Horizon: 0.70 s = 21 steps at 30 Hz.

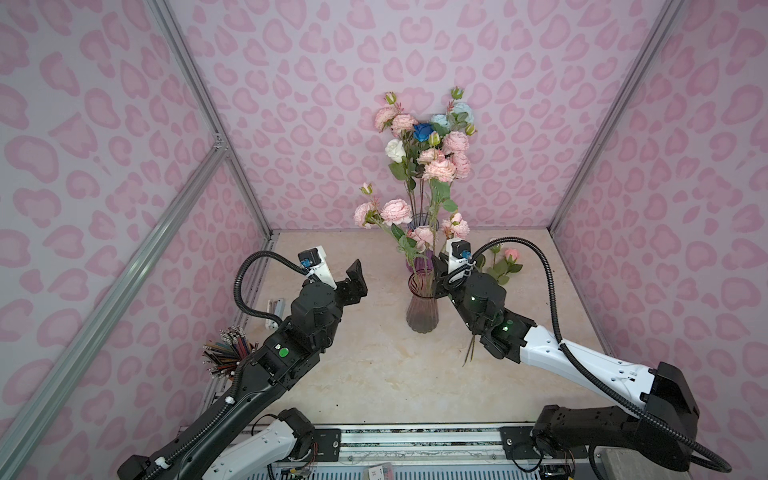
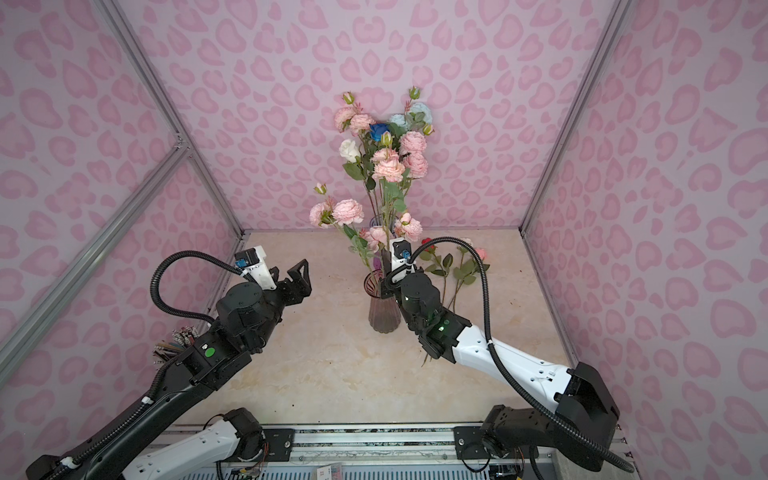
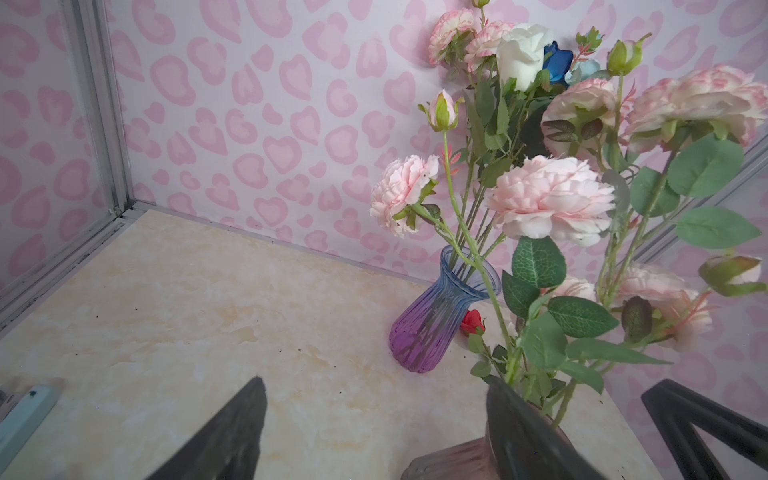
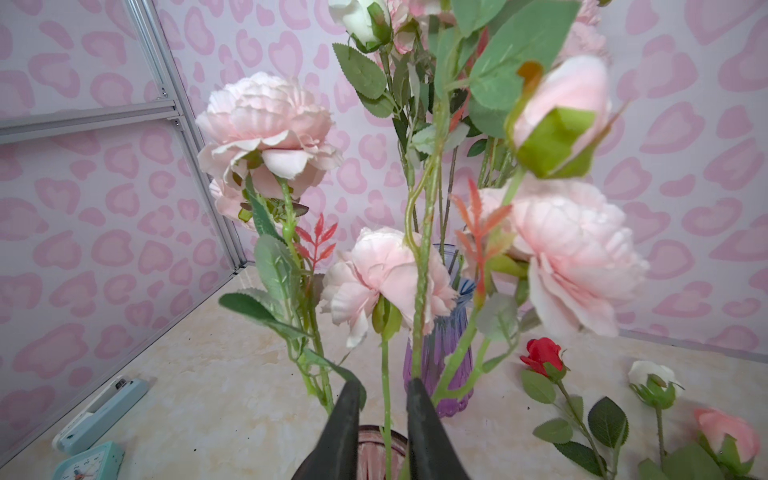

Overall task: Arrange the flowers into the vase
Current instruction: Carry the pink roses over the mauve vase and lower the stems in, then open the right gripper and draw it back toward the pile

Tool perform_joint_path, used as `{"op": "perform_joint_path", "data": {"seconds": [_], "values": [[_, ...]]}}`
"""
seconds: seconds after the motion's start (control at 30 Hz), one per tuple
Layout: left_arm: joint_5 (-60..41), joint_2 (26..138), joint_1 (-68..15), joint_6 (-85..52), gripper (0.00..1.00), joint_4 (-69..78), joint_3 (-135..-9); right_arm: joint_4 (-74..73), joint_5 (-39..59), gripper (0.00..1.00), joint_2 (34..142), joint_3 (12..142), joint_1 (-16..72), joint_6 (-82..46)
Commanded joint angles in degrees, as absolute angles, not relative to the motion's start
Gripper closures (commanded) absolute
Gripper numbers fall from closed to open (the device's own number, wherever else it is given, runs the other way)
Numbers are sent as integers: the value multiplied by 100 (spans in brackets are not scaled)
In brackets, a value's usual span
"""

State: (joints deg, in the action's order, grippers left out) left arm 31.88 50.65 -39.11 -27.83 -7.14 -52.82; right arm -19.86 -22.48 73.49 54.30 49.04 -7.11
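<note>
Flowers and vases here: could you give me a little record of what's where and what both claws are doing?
Near: smoky-pink ribbed glass vase, pale pink flowers inside
Behind it: blue-to-purple ribbed glass vase, tall mixed bunch
Loose on table: red rose, white bud, pink bud
Right gripper: above smoky-pink vase, jaws slightly apart around green stem
Left gripper: open, empty

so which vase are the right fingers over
The smoky pink vase nearest the arms; the right fingers straddle a stem above its mouth. The purple-blue vase stands behind it.

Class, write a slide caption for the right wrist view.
Right hand open around a green stem standing in the pink vase.
</note>
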Motion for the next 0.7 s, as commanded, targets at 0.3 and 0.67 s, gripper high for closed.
{"op": "perform_joint_path", "data": {"seconds": [0.3,0.67], "values": [[2690,5054,-3904,-2815,16,-562,-5299,-1660,-2509,75,6644,5480,5290,-602],[59,5315,-3951,-2588,22,-136,-5403,-148,-2211,69,5881,4953,3427,-2310]]}}
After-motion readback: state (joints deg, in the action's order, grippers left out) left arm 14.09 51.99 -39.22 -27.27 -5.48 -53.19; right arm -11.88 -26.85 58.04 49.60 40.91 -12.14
